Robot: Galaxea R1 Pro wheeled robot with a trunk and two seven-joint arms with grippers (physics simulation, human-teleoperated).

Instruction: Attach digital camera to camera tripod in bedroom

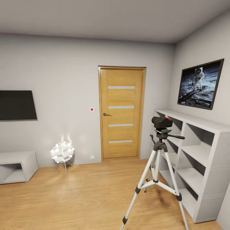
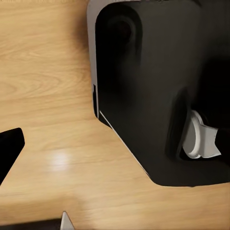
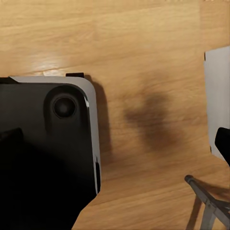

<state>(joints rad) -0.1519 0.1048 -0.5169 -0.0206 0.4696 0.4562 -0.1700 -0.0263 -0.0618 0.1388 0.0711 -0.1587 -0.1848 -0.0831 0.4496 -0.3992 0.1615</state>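
Observation:
The digital camera (image 1: 161, 121), black with a red button, sits on the head of the camera tripod (image 1: 158, 159). The tripod stands on the wood floor at the right of the bedroom, close to the white shelves. In the right wrist view a grey tripod leg (image 3: 207, 201) crosses the floor. One black fingertip (image 2: 8, 148) of my left gripper shows at the frame's edge, over bare floor. A fingertip (image 3: 223, 141) of my right gripper shows likewise. Both sets of fingers stand wide apart and hold nothing. Both hang low beside my dark base (image 2: 143, 96).
White cube shelves (image 1: 195, 159) line the right wall under a framed astronaut picture (image 1: 200, 83). An oak door (image 1: 121, 111) is straight ahead. A white ball-cluster lamp (image 1: 62, 152), a low white cabinet (image 1: 16, 166) and a dark screen (image 1: 16, 104) are at the left.

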